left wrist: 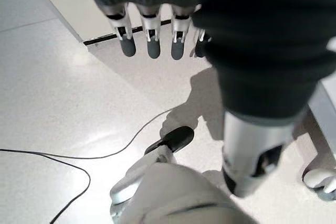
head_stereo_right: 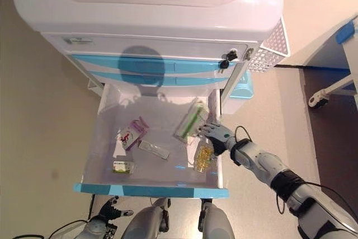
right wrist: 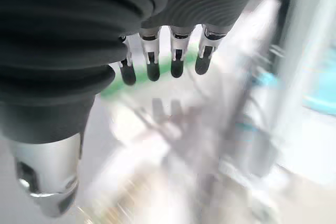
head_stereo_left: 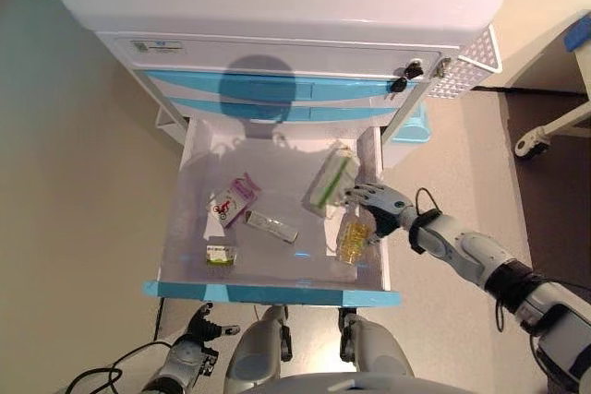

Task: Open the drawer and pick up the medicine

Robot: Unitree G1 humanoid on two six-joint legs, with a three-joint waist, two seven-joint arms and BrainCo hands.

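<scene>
Left hand (head_stereo_left: 205, 328) hangs way down low by the floor, well clear of the drawer (head_stereo_left: 175, 256), fingers loosely relaxed and holding nothing. The drawer itself is pulled out of the white and blue cabinet (head_stereo_left: 277, 6) and has a bunch of medicine stuff scattered inside. Going across from the far side of the drawer toward the right hand: a small green packet (head_stereo_left: 221, 255) close to the front edge, a pink and white box (head_stereo_left: 233, 201) further back, then a slim white strip (head_stereo_left: 271, 226) lying about in the middle. Closer to the right hand there's a clear pouch with a green stripe (head_stereo_left: 331, 180), and its near corner is right at the fingertips, looks like touching but hard to be sure. Just below the hand sits a bag of yellow capsules (head_stereo_left: 353, 237), right beside the palm. Right hand (head_stereo_left: 377, 202) is reaching in over the drawer's side wall, fingers fairly straight and spread, not closed round anything.
</scene>
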